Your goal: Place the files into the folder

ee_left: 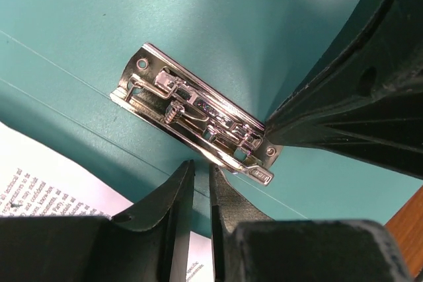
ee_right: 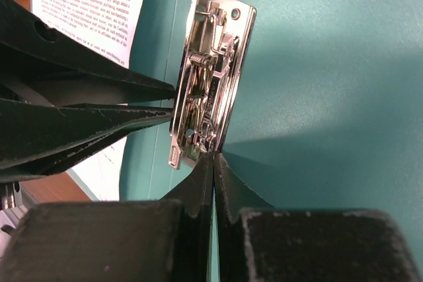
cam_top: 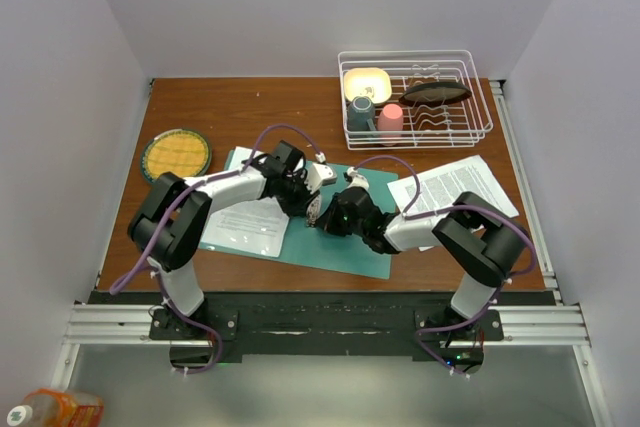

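The teal folder (cam_top: 345, 247) lies open on the table, with a metal clip (ee_left: 198, 113) on its centre crease. One of the files (cam_top: 245, 222) rests on the folder's left leaf, and another (cam_top: 455, 187) lies on the wood to the right. My left gripper (ee_left: 200, 165) is down at the clip. Its fingers stand a thin slit apart, and their tips touch the clip's long side. My right gripper (ee_right: 215, 156) is shut and empty, its tips pressed against the end of the clip (ee_right: 211, 77). In the top view both grippers meet mid-folder, left (cam_top: 314, 207) and right (cam_top: 326, 219).
A white wire dish rack (cam_top: 470, 132) at the back right holds cups, a bowl and a dark dish. A round yellow woven mat (cam_top: 176, 155) lies at the back left. An orange bottle (cam_top: 55, 409) stands off the table at the near left.
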`<state>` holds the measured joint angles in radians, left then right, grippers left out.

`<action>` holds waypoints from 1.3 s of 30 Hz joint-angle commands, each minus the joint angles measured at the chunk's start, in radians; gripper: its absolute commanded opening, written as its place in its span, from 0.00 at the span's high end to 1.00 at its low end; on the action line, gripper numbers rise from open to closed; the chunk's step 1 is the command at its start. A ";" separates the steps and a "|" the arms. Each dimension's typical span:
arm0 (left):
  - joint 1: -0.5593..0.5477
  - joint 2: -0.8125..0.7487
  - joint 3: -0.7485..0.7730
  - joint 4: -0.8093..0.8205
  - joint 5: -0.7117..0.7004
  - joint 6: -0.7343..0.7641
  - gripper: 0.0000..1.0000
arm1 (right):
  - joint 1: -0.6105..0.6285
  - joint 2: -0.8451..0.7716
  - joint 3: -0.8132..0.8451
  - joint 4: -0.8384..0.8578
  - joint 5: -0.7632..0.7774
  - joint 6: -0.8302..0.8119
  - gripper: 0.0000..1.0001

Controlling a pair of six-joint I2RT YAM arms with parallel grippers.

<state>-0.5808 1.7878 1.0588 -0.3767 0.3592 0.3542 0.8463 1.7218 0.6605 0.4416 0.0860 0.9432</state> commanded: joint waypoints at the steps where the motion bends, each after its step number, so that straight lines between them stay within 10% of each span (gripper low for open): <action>1: -0.001 -0.037 0.003 0.021 -0.017 0.002 0.80 | -0.007 0.045 0.014 -0.049 0.046 0.000 1.00; 39: 0.002 -0.126 -0.043 0.012 0.058 -0.018 0.81 | -0.016 0.078 -0.024 -0.060 0.067 0.031 1.00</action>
<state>-0.5789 1.6951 0.9836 -0.3969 0.3843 0.3546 0.8349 1.7725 0.6754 0.5098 0.0959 0.9916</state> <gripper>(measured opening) 0.169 0.007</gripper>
